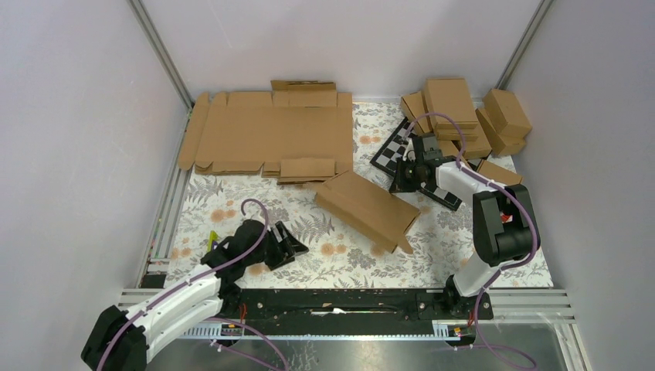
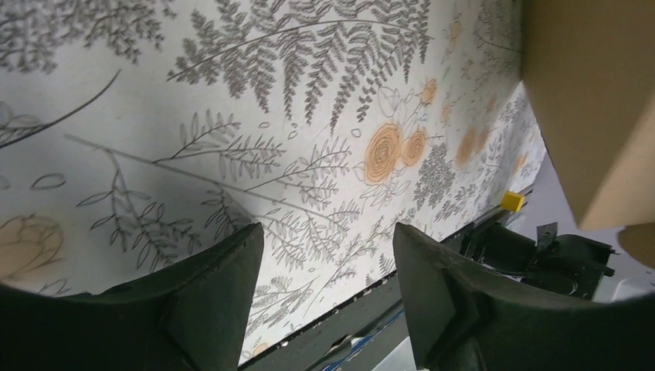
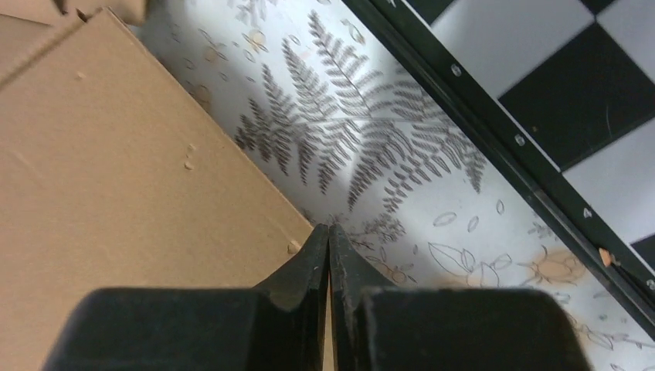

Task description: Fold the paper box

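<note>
The paper box (image 1: 367, 209) lies mid-table, a brown cardboard piece partly folded, its long sides raised and its right end open. My left gripper (image 1: 292, 246) is open and empty, low over the floral cloth to the left of the box. In the left wrist view (image 2: 328, 239) the box (image 2: 595, 100) fills the upper right corner. My right gripper (image 1: 402, 176) is shut just behind the box's far right edge. In the right wrist view the closed fingertips (image 3: 329, 230) sit at the edge of the box (image 3: 116, 193), with nothing clearly held.
Flat cardboard blanks (image 1: 270, 131) lie at the back left. A pile of finished boxes (image 1: 463, 116) stands at the back right. A checkerboard (image 1: 394, 151) lies under the right arm and shows in the right wrist view (image 3: 556, 69). A small yellow item (image 1: 213, 238) lies by the left arm.
</note>
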Controlling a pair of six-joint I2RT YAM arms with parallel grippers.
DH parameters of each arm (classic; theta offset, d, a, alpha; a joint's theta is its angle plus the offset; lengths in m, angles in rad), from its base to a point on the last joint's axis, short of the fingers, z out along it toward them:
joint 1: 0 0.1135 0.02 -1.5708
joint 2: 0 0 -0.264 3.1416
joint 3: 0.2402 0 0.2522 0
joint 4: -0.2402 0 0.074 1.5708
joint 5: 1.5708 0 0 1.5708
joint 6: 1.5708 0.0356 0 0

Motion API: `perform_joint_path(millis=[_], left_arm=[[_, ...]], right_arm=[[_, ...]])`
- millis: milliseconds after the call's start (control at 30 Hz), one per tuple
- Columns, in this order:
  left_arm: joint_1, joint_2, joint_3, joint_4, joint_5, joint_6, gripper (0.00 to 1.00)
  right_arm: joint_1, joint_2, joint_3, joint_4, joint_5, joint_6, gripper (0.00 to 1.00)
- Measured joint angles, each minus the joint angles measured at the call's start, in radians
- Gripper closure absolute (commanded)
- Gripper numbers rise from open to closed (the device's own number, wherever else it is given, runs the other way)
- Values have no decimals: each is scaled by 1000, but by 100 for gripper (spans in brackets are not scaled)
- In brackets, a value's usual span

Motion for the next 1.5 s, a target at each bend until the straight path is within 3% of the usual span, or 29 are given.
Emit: perform_joint_path(millis=[167,400,567,700,900,1067,1500], left_arm=[[-7,104,-18,166,9,-19,34],[-88,453,23,542,6,-29,46],[-199,706,206,607,-27,16,65],[-237,838,397,637,-27,65,66],[-240,838,451,668,-25,105,64],[-240,801,450,612,-21,120,64],[-240,710,470,521,6,148,64]], right_arm=[[0,5,-20,-50,14,-15,100],[0,8,-23,-72,4,-25,99],[0,8,-39,-71,-46,-24,99],[0,7,-52,-71,-87,-21,99],[18,-37,-106,-77,-92,2,94],[103,-122,-124,-96,-86,37,90],[142,-268,-138,-177,-42,82,64]])
